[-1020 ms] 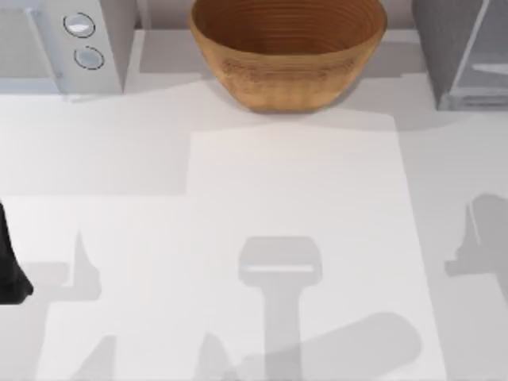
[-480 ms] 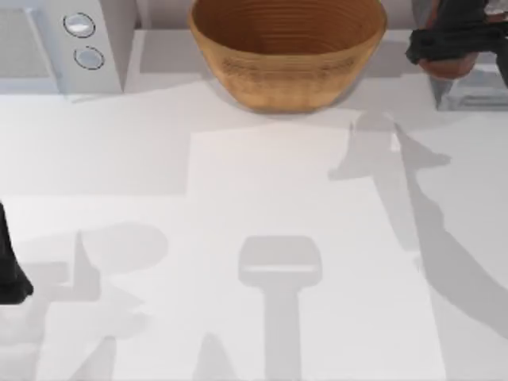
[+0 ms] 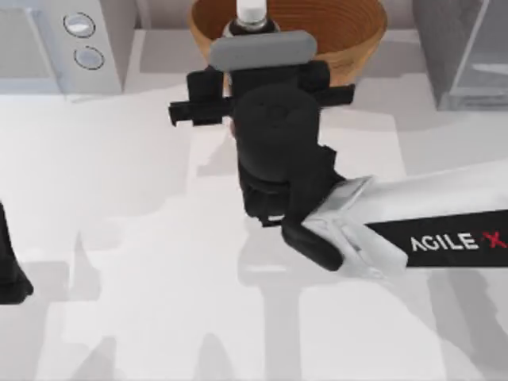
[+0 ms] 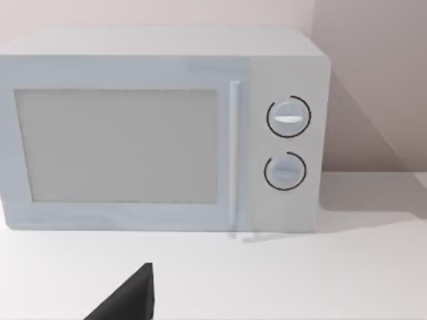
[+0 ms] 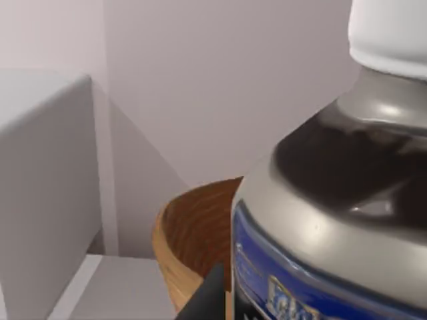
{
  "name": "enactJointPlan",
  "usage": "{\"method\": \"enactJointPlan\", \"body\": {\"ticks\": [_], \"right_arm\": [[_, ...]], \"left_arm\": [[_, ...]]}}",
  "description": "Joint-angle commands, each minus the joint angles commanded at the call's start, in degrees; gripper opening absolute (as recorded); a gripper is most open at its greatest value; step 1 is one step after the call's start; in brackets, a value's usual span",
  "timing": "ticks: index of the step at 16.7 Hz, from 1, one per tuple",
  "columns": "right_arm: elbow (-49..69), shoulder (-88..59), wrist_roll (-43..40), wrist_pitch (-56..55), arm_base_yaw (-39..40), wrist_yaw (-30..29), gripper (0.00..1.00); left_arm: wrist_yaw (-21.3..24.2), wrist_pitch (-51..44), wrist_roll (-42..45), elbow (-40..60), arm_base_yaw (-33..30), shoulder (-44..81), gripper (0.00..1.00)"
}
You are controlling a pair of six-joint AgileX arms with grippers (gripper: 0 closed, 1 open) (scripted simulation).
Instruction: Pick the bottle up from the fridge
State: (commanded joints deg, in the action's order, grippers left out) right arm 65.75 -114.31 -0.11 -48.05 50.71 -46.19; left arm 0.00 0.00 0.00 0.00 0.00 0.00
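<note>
So the small bottle with the round white cap and greyish neck (image 3: pixel 251 16) sits upright over the brown wicker bowl (image 3: pixel 353 32) at 12 o'clock, well clear of the tall grey fridge (image 3: pixel 464 51) at 2. The right gripper (image 3: pixel 252 36) looks clamped on it, though I can't tell for sure; the left gripper (image 3: pixel 12 274) is parked at 9 on the white worktop (image 3: pixel 119 206).
</note>
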Motion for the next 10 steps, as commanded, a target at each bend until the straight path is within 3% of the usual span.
{"method": "enactJointPlan", "body": {"ticks": [5, 10], "right_arm": [[10.5, -13.2, 0.5, -2.0, 4.5, -9.5, 0.00], [12.4, -15.0, 0.6, -2.3, 5.2, -11.3, 0.00]], "left_arm": [[0.0, 0.0, 0.0, 0.0, 0.0, 0.0, 1.00], [0.0, 0.0, 0.0, 0.0, 0.0, 0.0, 1.00]]}}
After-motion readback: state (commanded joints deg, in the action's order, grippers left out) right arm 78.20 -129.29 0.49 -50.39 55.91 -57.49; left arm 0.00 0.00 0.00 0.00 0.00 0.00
